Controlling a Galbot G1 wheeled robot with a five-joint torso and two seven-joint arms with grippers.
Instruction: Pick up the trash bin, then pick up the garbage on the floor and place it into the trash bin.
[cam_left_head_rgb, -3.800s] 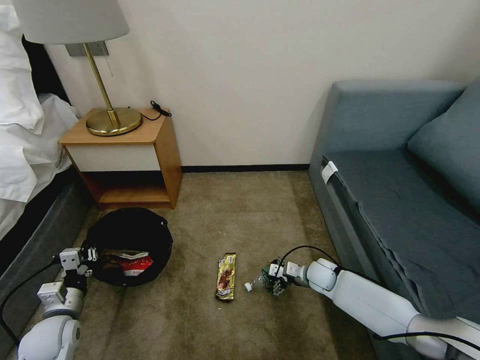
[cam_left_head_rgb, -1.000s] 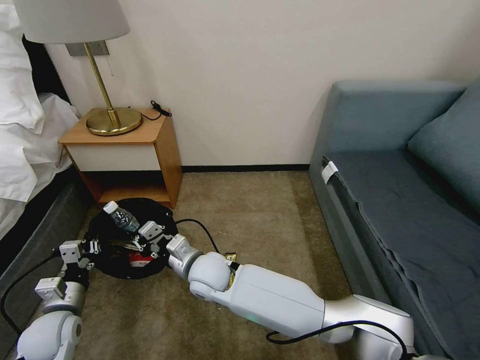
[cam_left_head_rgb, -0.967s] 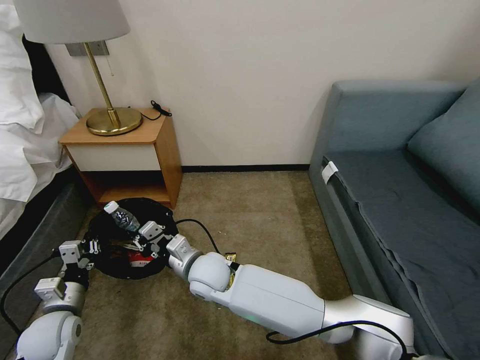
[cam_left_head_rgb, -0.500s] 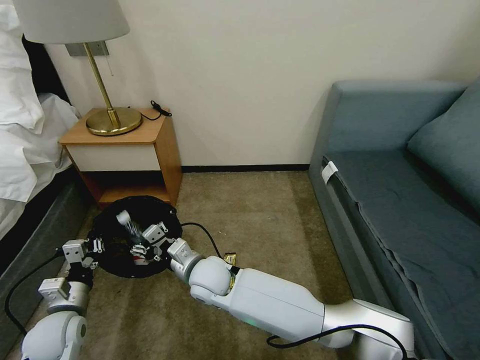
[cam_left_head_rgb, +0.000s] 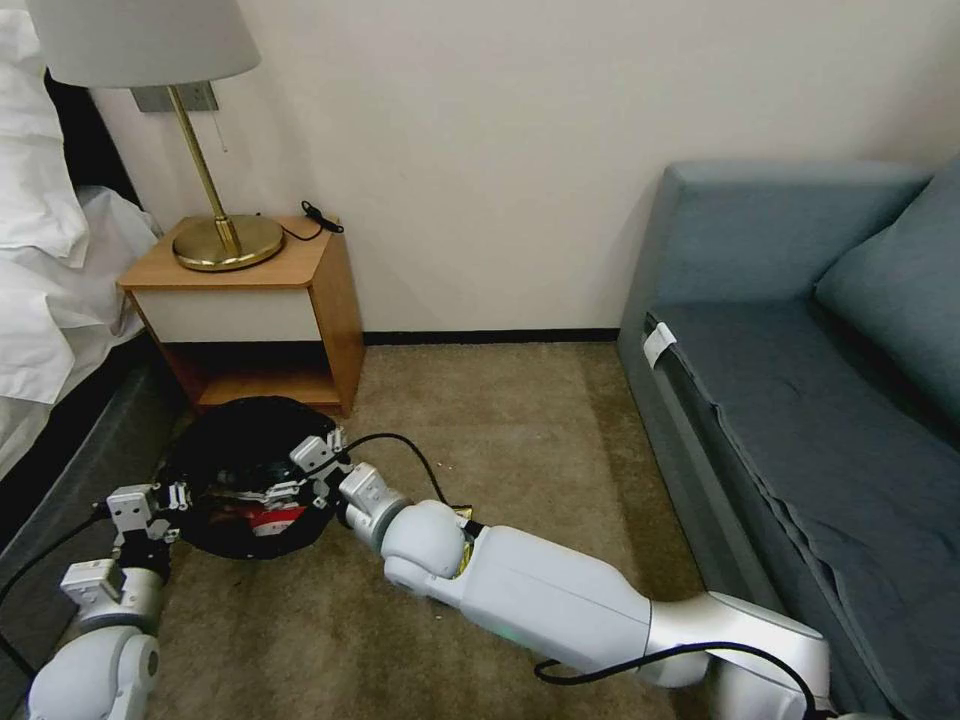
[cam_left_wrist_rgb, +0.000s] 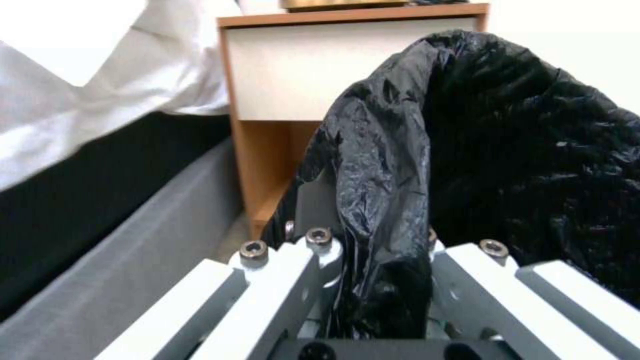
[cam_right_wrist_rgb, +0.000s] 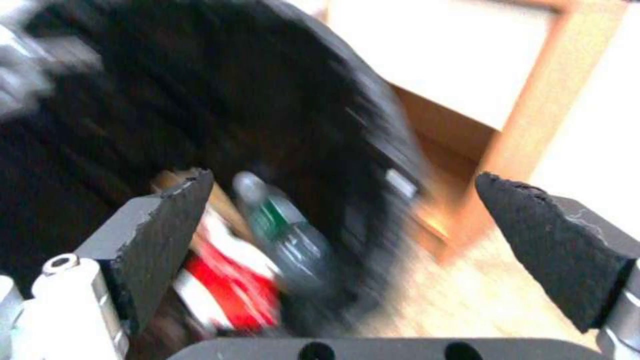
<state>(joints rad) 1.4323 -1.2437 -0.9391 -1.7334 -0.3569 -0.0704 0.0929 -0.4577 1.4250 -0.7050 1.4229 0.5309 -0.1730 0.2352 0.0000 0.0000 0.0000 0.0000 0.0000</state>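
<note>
Down at the far left, the left gripper (cam_left_head_rgb: 170, 497) is clamped on the black bag lining of the trash bin (cam_left_head_rgb: 235, 450) — the wrist view shows plastic bunched between its fingers (cam_left_wrist_rgb: 280, 280) — holding the bin tilted in front of the wooden nightstand (cam_left_head_rgb: 250, 300). Inside lie the red-and-white carton (cam_right_wrist_rgb: 227, 280) and the green-labelled bottle (cam_right_wrist_rgb: 280, 235) (blurred in the wrist view). The right gripper (cam_left_head_rgb: 300, 480) hangs at the bin's mouth, its jaws spread wide and holding nothing. The gold snack wrapper (cam_left_head_rgb: 458, 513) peeks from behind the right arm on the carpet (cam_left_head_rgb: 500, 420), well away from the blue sofa (cam_left_head_rgb: 800, 360).
</note>
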